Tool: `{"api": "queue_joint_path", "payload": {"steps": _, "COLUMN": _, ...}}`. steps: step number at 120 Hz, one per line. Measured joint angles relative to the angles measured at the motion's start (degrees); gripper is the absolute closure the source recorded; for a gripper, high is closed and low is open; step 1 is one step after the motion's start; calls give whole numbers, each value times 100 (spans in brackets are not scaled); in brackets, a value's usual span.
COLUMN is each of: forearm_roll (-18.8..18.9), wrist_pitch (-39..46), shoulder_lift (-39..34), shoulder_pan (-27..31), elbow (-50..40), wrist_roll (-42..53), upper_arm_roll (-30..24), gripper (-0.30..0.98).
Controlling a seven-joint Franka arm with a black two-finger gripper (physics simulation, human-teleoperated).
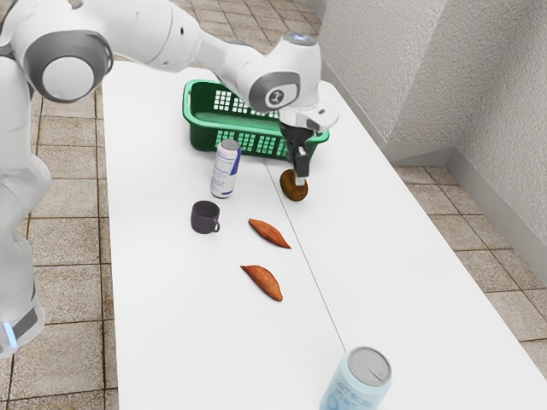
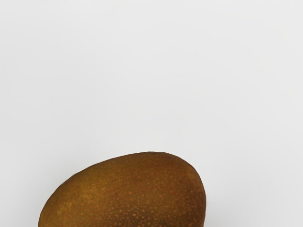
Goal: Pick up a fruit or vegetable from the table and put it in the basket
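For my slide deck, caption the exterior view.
Franka gripper at a brown fruit on a white table, near a green basket.

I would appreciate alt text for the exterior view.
A robot's pincer is at a brown fruit near a green basket on a white table. Nearby stand a slim can and dark mug, with two tapered reddish roots; a pale-blue can is nearest.

White table — tan floor tiles either side — rough, pale walls beyond.

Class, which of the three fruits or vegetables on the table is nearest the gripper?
The plump, dark brown one, just below the gripper; the two slender, pointed, reddish ones lie farther away.
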Motion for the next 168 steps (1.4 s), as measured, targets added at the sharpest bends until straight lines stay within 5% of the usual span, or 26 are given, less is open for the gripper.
{"api": "queue_joint_path", "payload": {"steps": 58, "forearm_roll": -215, "wrist_pitch": 722, "shoulder_lift": 238, "shoulder_pan": 218, "elbow": -247, "wrist_roll": 47, "upper_arm_roll": -113, "gripper": 2}}
{"api": "queue_joint_path", "payload": {"steps": 76, "forearm_roll": -255, "wrist_pitch": 947, "shoulder_lift": 490, "shoulder_pan": 1781, "elbow": -218, "wrist_roll": 56, "upper_arm_roll": -1769, "gripper": 1}}
{"api": "queue_joint_path", "payload": {"steps": 84, "forearm_roll": -260, "wrist_pitch": 1009, "shoulder_lift": 548, "shoulder_pan": 2118, "elbow": -208, "wrist_roll": 61, "upper_arm_roll": -2102, "gripper": 1}}
{"api": "queue_joint_path", "payload": {"steps": 111, "forearm_roll": 194, "wrist_pitch": 963, "shoulder_lift": 614, "shoulder_pan": 2356, "elbow": 264, "wrist_roll": -132, "upper_arm_roll": -2234, "gripper": 52}}
{"api": "queue_joint_path", "payload": {"steps": 143, "forearm_roll": 857, "wrist_pitch": -52, "shoulder_lift": 683, "shoulder_pan": 2326, "elbow": 1423, "wrist_roll": -707, "upper_arm_roll": -2335, "gripper": 64}}
{"api": "queue_joint_path", "payload": {"steps": 168, "forearm_roll": 1024, "wrist_pitch": -866, "shoulder_lift": 679, "shoulder_pan": 2354, "elbow": 1934, "wrist_roll": -914, "upper_arm_roll": -2263, "gripper": 66}}
